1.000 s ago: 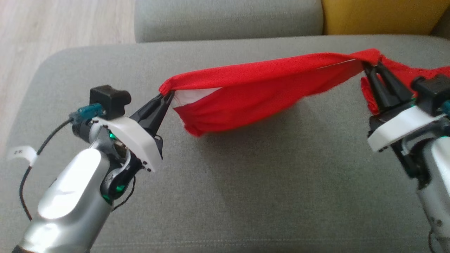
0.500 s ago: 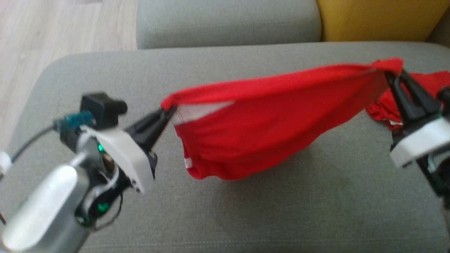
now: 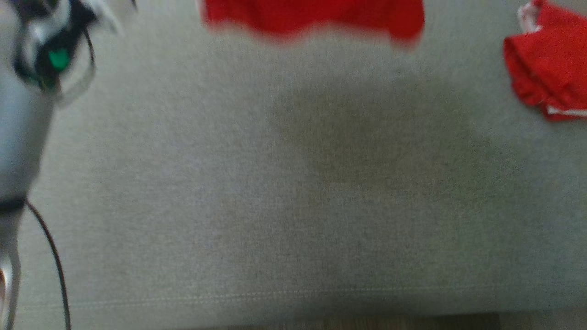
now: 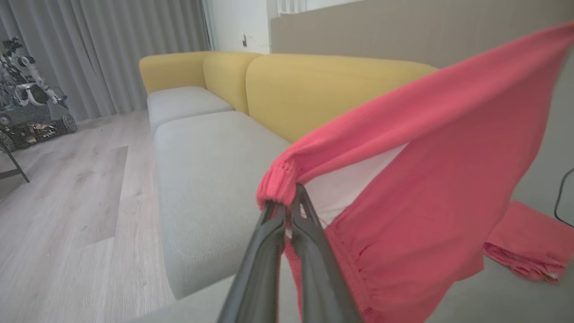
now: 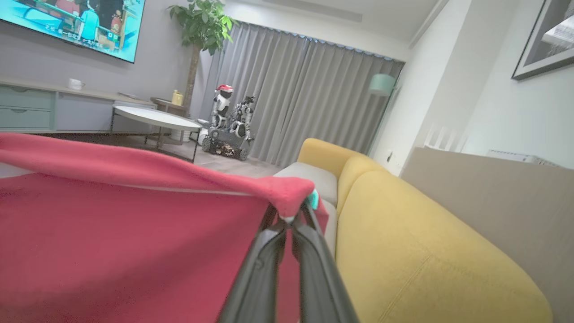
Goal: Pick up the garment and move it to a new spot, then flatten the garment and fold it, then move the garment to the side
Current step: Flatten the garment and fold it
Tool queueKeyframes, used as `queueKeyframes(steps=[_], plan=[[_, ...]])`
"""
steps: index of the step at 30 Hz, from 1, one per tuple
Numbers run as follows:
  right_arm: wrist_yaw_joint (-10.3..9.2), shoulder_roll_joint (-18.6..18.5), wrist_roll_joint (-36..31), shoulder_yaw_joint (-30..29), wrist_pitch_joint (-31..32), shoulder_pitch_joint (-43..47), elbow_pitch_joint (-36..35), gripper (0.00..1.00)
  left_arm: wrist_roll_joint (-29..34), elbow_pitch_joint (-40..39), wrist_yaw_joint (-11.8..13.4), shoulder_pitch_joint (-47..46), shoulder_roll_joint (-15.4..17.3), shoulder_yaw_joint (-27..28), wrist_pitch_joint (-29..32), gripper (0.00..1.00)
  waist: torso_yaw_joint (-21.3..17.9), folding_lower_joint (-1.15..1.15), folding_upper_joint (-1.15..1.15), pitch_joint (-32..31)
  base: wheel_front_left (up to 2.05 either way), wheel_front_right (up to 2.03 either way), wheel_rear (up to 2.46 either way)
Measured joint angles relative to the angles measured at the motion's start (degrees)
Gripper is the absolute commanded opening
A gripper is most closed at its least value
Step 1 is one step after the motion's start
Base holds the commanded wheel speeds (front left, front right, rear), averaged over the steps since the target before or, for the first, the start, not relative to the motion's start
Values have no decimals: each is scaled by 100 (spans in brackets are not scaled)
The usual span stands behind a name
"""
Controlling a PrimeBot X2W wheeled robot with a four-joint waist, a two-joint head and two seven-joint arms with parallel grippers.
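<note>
The red garment point(image 4: 417, 188) hangs in the air, stretched between both grippers. My left gripper point(image 4: 289, 204) is shut on its gathered elastic edge. My right gripper point(image 5: 290, 215) is shut on the other end of the garment point(image 5: 125, 233), which spreads away to the left. In the blurred head view the garment's lower edge point(image 3: 312, 18) hangs at the top, its shadow on the grey cushion point(image 3: 293, 220) below. My left forearm point(image 3: 18, 114) stands at the left edge.
Another bunch of red cloth point(image 3: 545, 78) lies on the cushion at the right point(image 4: 529, 246); I cannot tell whether it belongs to the held garment. A yellow backrest point(image 5: 403, 251) runs behind the seat. Wooden floor point(image 4: 67, 202) lies beyond the cushion's left end.
The head view has swung downward and blurred, so the whole picture shifted. The garment now hangs clear above the cushion, and both grippers still hold it.
</note>
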Motion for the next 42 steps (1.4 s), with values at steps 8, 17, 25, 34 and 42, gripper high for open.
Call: queueKeyframes(steps=[8, 17, 25, 34, 42], plan=[[0, 692, -477, 36, -1486, -1369, 1931, 0, 517, 1338, -94, -1174, -385, 46, -1272, 0, -34, 1, 0, 866, 0, 0, 0], [0, 888, -142, 1123, -1873, -659, 3332, 0, 818, 2388, -260, -653, -558, -802, -2065, 0, 147, 0, 0, 969, 0, 0, 0], [0, 615, 687, 2134, -1615, 230, 3702, 0, 490, 2614, -303, 498, -652, -1724, -2123, 0, 256, -1, 0, 564, 0, 0, 0], [0, -15, 1924, 3332, -902, 1163, 3384, 0, -23, 2531, -305, 1407, -600, -2654, -2038, 0, 455, -1, 0, -260, 0, 0, 0], [0, -543, 2671, 4210, -357, 1766, 2829, 0, -163, 2481, -307, 1995, -458, -3002, -2047, 0, 551, -1, 0, -820, 0, 0, 0]])
